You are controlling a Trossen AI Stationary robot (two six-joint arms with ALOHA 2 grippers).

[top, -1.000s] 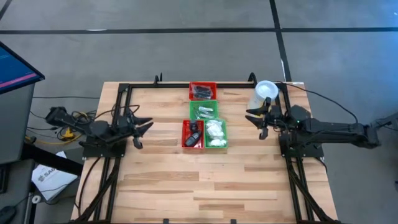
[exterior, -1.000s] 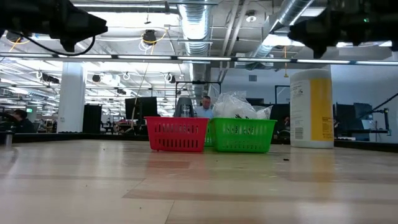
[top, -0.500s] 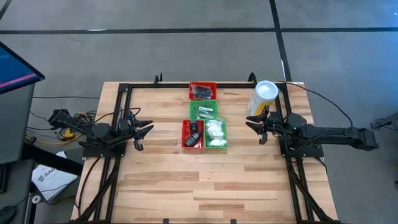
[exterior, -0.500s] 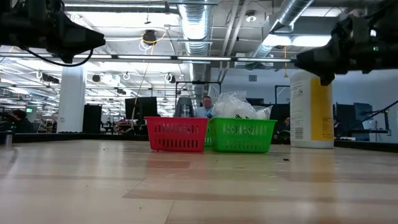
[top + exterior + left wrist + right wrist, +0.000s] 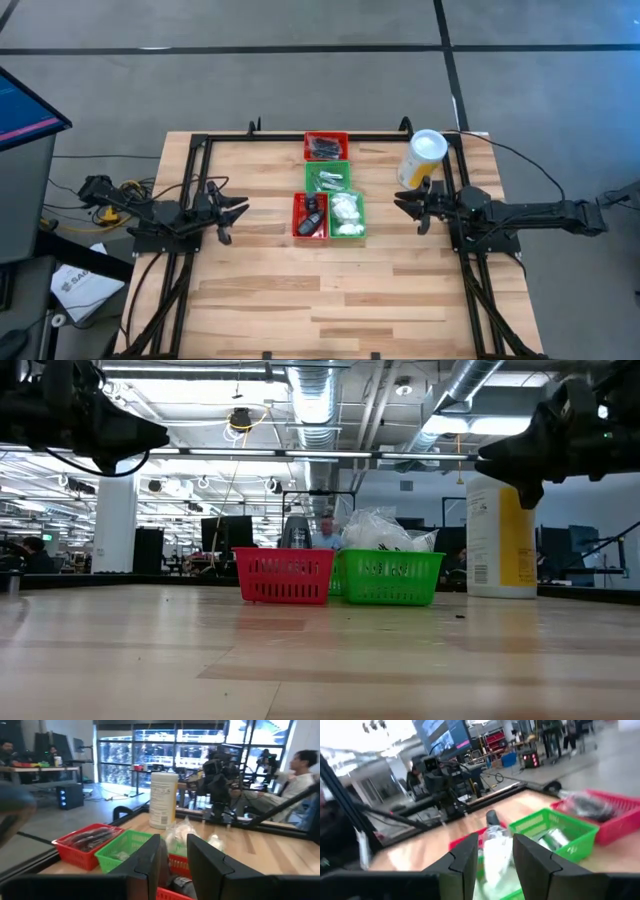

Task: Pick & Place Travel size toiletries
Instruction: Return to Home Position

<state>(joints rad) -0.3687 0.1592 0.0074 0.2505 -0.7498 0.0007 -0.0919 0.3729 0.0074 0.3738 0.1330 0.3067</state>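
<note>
The travel-size toiletries (image 5: 329, 178) all lie in four small baskets standing between the two sets of jaws, well apart from both. White cotton packs (image 5: 346, 210) are heaped in the green basket (image 5: 364, 215) straight ahead of the right gripper (image 5: 408, 210). Dark bottles lie in the red basket (image 5: 295, 215) straight ahead of the left gripper (image 5: 232, 215). A second green basket (image 5: 308, 176) and a second red basket (image 5: 326, 134) sit off to one side of both. None is loose on the wood that I can see.

These things look very light. The film packets are probably crinkly and slippery and the cotton would squash, so a pinch across the bunched film near a packet's middle should hold best. The bottles look stiff and would take a firmer grip across the body.

Both jaws stand spread with nothing between them, and each wrist view shows a clear gap between its fingers. Each arm is folded low over its own base at the table's side, its gripper level, pointing inward at the baskets and held above the tabletop. This looks like a resting pose rather than a reach. A yellow canister (image 5: 424, 155) with a white lid stands just beside the right jaws, off their line to the baskets.
</note>
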